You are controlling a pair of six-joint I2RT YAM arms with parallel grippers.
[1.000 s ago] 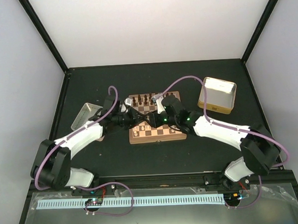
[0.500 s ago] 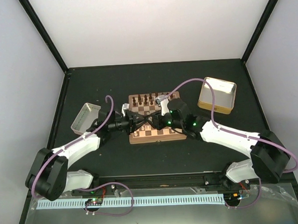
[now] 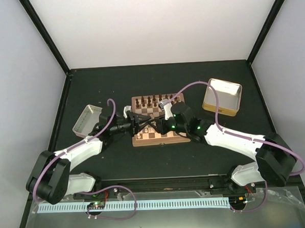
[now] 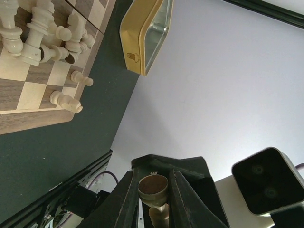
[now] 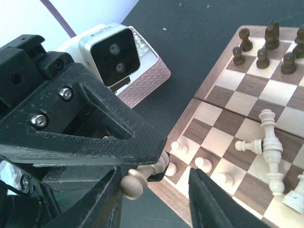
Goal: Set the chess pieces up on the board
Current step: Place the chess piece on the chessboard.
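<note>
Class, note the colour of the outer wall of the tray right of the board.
Yellow-gold; the tray shows best in the left wrist view.

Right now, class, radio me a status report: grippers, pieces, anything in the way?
Left gripper shut on pale piece. Right gripper open around it. Toppled pieces lie on board.
</note>
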